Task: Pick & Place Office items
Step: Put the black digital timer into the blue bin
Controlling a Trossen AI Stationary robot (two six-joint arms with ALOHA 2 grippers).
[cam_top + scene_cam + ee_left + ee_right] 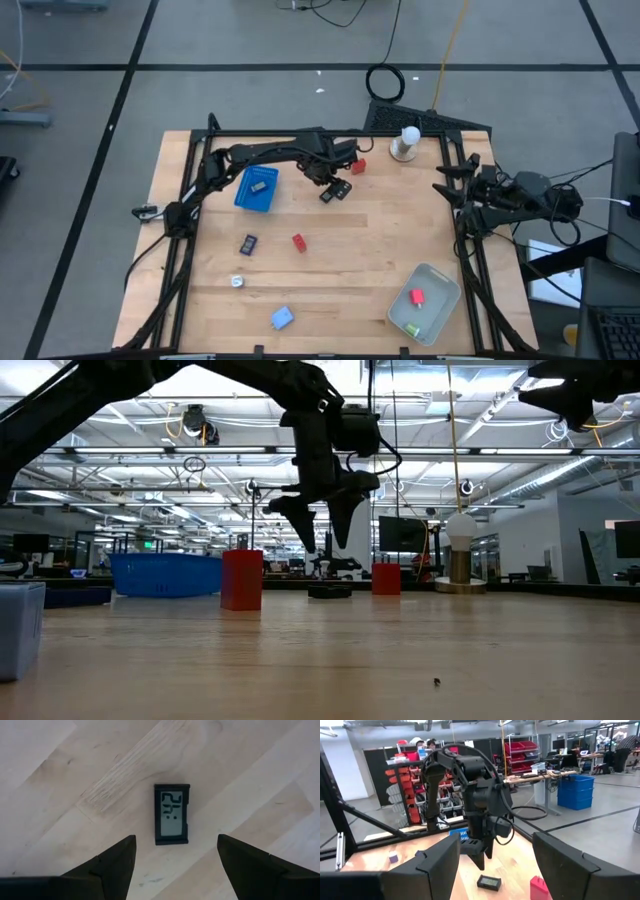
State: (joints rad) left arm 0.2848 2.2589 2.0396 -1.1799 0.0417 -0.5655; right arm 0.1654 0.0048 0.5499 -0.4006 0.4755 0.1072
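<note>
Over the little clock

My left claw point(175, 857) hangs above the table point(60, 795), fingers apart and empty. The small black digital clock point(172, 814) lies flat directly beneath, between my fingertips. My right claw point(492, 870) waits at the table's edge, fingers apart.

The only readable thing I find is the clock point(172, 814), a small black item lying flat on the table point(240, 780) at the far side. Its grey display shows dark segment digits, possibly "22" above two dots, though I can't be sure of them. I read nothing elsewhere.
</note>
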